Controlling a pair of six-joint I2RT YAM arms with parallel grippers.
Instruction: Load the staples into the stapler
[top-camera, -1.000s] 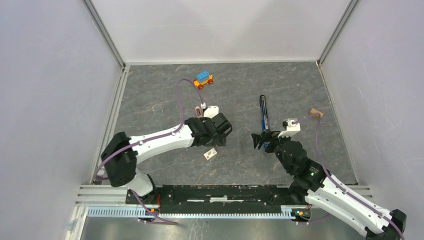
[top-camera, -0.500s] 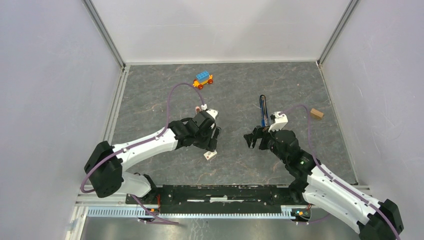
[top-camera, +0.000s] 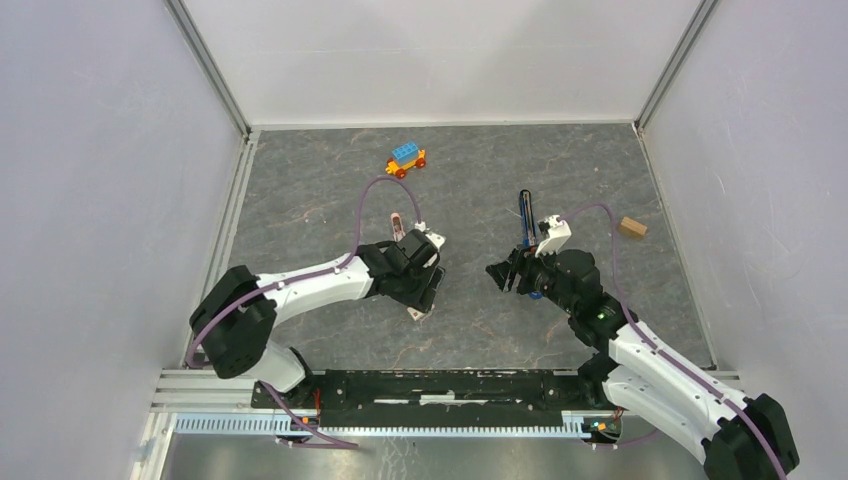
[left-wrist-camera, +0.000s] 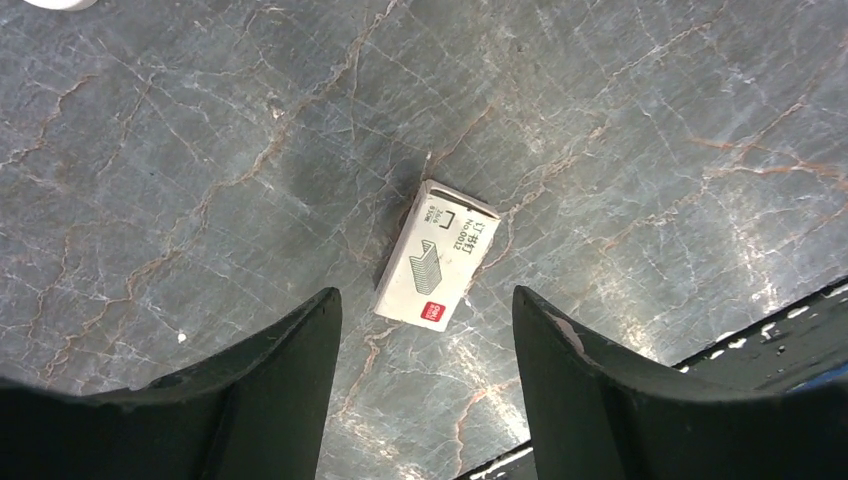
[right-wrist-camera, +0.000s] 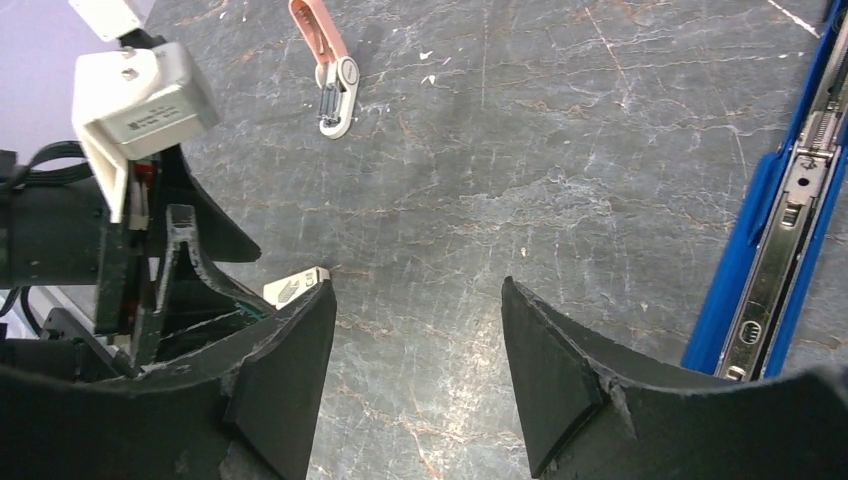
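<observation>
Swung the left claw over the staple box: right below now, between open fingers, not pinched yet. Slid the right claw sideways, open and empty, with the stapler just beside its right finger. Likely ready to grab staples.

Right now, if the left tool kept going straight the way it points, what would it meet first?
Probably the white staple box, lying flat on the table right between the open fingers of the left tool; the gap to it is unclear.
</observation>
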